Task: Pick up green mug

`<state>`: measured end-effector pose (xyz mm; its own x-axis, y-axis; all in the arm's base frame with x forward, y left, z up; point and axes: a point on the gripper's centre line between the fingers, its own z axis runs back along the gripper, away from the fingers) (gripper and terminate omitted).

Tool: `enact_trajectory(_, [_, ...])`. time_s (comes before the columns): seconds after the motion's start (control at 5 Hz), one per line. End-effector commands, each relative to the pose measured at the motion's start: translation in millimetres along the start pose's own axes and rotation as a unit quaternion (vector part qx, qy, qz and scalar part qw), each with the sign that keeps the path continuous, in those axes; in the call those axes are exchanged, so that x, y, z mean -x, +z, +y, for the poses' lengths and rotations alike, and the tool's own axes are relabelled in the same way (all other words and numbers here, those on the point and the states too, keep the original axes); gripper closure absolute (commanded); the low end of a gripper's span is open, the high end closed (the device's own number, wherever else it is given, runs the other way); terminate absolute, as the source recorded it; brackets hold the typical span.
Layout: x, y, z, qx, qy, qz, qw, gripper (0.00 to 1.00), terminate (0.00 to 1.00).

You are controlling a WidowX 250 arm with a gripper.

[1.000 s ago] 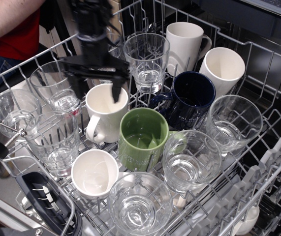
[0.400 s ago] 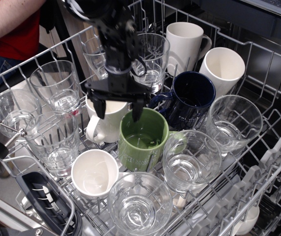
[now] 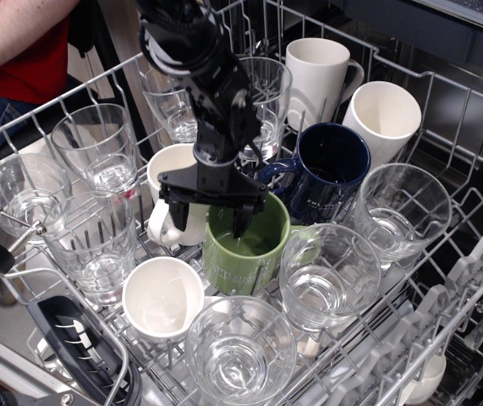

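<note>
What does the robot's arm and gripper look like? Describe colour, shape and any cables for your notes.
The arm is black throughout, built of rounded, bulky segments with thin dark cables looped beside them. It ends in a black gripper: a flat crossbar with two slim, straight fingers pointing down. No markings or labels are readable.

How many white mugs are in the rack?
4 white ceramic mugs: one back centre, one tilted back right, one behind the gripper by the olive-green mug, one front left. Others may hide.
</note>
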<state>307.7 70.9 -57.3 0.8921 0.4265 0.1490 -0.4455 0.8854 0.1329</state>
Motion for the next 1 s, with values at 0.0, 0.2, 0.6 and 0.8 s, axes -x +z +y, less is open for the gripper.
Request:
enact_trajectory(0.0, [-6.7, -8.5, 1.6, 0.007, 0.017, -0.033, 0.9993, 0.0, 0.0])
enact_trajectory(0.2, [-7.0, -10.3, 2.4, 0.016, 0.027, -0.028, 0.9991, 1.0, 0.0])
enact_trajectory(0.6, [-13.5, 1.1, 6.9, 0.043, 0.029, -0.019, 0.9985, 1.0, 0.0])
enact_trajectory(0.8, [-21.9, 23.4, 14.7, 0.045, 0.03, 0.019, 0.9983, 1.0, 0.0])
